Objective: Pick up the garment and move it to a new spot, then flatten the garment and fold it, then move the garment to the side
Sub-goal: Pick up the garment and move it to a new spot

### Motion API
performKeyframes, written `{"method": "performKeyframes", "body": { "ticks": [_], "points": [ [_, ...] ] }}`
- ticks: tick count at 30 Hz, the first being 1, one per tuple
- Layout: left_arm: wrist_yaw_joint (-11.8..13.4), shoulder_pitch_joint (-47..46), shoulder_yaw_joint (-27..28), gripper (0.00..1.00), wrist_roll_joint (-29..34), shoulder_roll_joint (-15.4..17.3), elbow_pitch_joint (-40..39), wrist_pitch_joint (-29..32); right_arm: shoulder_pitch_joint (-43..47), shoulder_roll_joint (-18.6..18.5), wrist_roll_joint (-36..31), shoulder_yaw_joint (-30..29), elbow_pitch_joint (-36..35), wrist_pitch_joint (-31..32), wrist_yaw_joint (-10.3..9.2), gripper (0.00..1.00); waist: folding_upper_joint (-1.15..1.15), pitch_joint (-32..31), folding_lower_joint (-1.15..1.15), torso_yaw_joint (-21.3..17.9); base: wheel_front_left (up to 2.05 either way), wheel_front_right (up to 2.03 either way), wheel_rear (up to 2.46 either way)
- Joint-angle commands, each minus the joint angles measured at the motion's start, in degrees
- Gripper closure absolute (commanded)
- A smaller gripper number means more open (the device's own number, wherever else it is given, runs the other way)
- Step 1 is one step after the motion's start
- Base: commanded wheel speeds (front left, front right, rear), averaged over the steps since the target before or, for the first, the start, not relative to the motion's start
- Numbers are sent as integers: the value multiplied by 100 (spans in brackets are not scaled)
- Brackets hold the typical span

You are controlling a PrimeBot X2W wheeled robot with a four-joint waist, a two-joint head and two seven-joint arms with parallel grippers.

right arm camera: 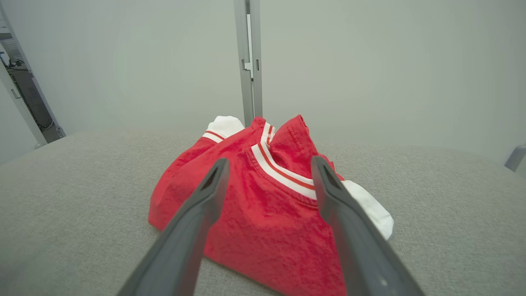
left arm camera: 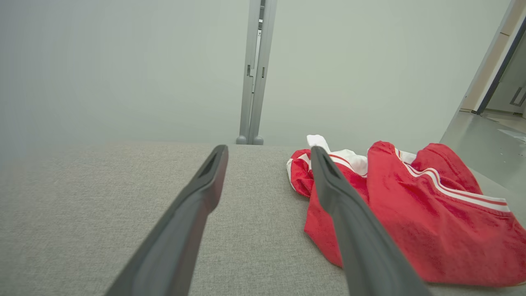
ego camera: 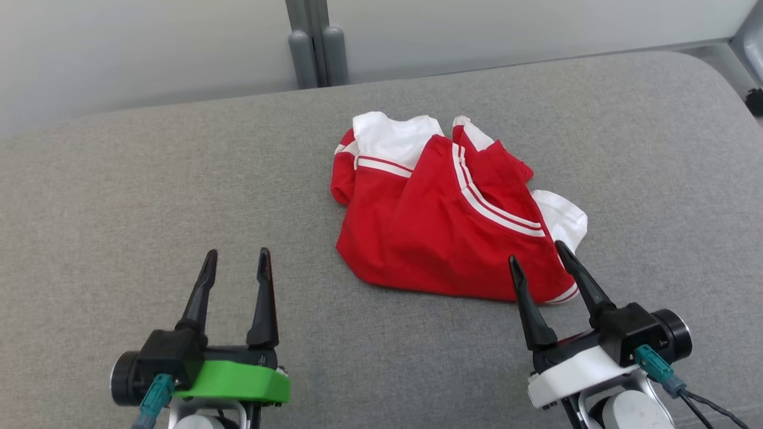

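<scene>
The garment (ego camera: 441,214) is a red shirt with white sleeves and white stripes, lying crumpled in a loose heap on the grey cushioned surface (ego camera: 149,196). My right gripper (ego camera: 539,253) hovers open over the heap's near right corner, its fingers straddling red cloth in the right wrist view, where the garment (right arm camera: 263,197) lies just ahead. My left gripper (ego camera: 237,255) stands open and empty over bare fabric, well to the left of the garment (left arm camera: 411,213), which lies to the right of its fingers in the left wrist view.
A grey post (ego camera: 316,47) stands at the far edge of the surface against a pale wall. The cushioned surface curves down at its right end (ego camera: 715,89). Bare grey fabric stretches left of and in front of the garment.
</scene>
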Motion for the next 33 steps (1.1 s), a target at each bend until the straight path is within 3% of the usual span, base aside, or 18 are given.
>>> {"method": "performKeyframes", "body": {
  "ticks": [1, 9, 16, 33],
  "points": [
    [6, 217, 149, 0, 181, -44, -158, -18, 137, -11, -19, -15, 20, -3, -10, 0, 0, -416, 0, 330, 0, 0, 0],
    [65, 977, 496, 0, 888, -128, -734, -11, 438, -11, -18, -83, 51, -3, -10, 0, 0, -616, 0, 288, 0, 0, 0],
    [206, 1253, 335, 0, 868, -130, -685, -11, 556, -11, -46, -121, 91, -3, -10, 0, 0, -731, 0, 258, 0, 0, 0],
    [158, 1139, 259, 0, 876, -132, -553, -12, 635, -10, 38, -87, 140, -3, -10, 0, 0, -802, 0, 366, 0, 0, 0]
  ]
}}
